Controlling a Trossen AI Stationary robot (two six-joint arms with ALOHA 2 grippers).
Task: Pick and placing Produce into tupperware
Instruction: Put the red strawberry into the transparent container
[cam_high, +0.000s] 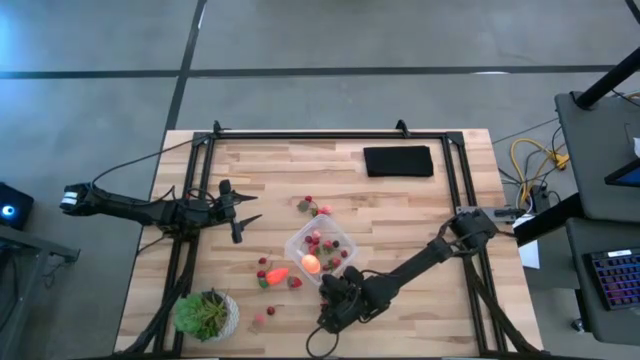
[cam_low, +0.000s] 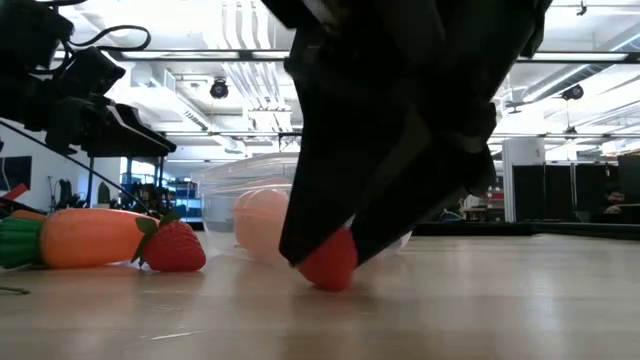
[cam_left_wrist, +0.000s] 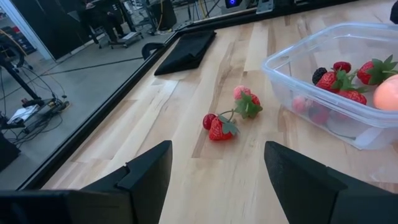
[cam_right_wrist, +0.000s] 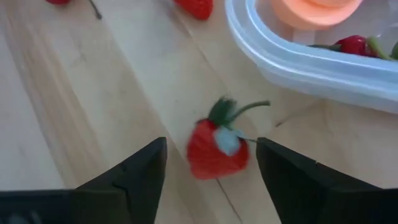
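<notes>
Right wrist view shows a small red strawberry with a green stem (cam_right_wrist: 217, 148) lying on the pale wooden desk (cam_right_wrist: 74, 93), between the spread fingers of the right pincer (cam_right_wrist: 211, 163), which is released and grasps nothing. Just beside it stands the clear square plastic tupperware (cam_right_wrist: 311, 65). In the high view the tupperware (cam_high: 296, 243) sits at the centre of the frame, holding a round pink-orange fruit (cam_high: 311, 263) and several red berries. An orange carrot-like piece (cam_high: 277, 273) lies at its lower left. The left pincer (cam_high: 238, 210), also released, hovers at centre left. A leafy green potted plant (cam_high: 205, 313) stands at lower left, a flat black rectangular pad (cam_high: 398, 161) at upper right.
</notes>
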